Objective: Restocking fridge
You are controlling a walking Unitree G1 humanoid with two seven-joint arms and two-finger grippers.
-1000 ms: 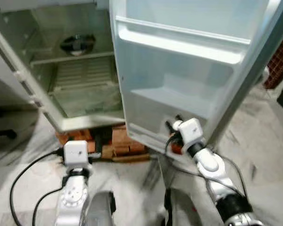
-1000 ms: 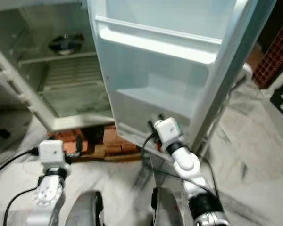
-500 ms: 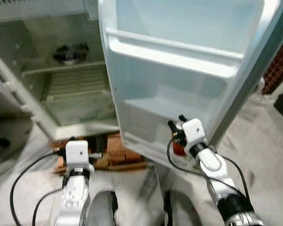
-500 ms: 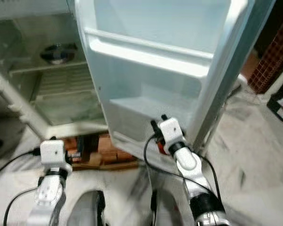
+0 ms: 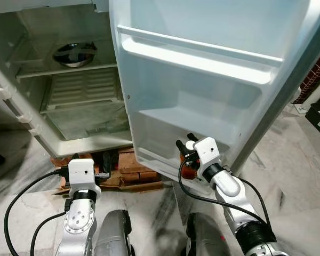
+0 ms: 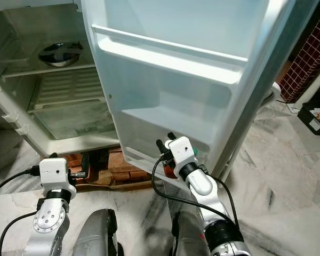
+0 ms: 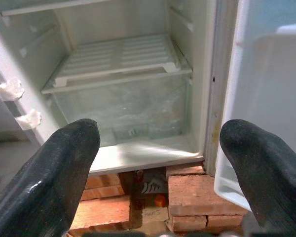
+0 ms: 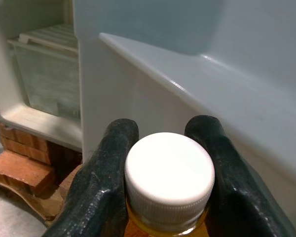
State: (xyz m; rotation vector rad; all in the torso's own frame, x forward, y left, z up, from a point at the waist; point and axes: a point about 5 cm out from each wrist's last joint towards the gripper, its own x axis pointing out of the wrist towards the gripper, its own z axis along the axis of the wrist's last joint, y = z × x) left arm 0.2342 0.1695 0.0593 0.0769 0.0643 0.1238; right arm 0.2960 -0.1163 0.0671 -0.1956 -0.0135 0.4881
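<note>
bottle up at the fridge door, right tool clamped on it

the right tool point(image 8: 163, 197) is pinching a bottle point(image 8: 168, 185) just under its white ribbed cap, amber-orange contents showing below the cap, one black finger on each side; from the head view the bottle point(image 5: 190, 168) sits low, just in front of the outer lip of the bottom door shelf point(image 5: 170, 128) of the open fridge door point(image 5: 202, 80). that shelf edge runs right above the cap, with pale open space behind it. the left tool point(image 7: 153, 163) hangs with fingers spread wide, pointing at the fridge point(image 5: 69, 85) interior: slatted shelf, clear drawer point(image 7: 123, 108) beneath, a metal bowl point(image 5: 73, 53) on the upper shelf. bricks point(image 5: 133, 165) prop the cabinet off the marble floor point(image 5: 304, 176).
</note>
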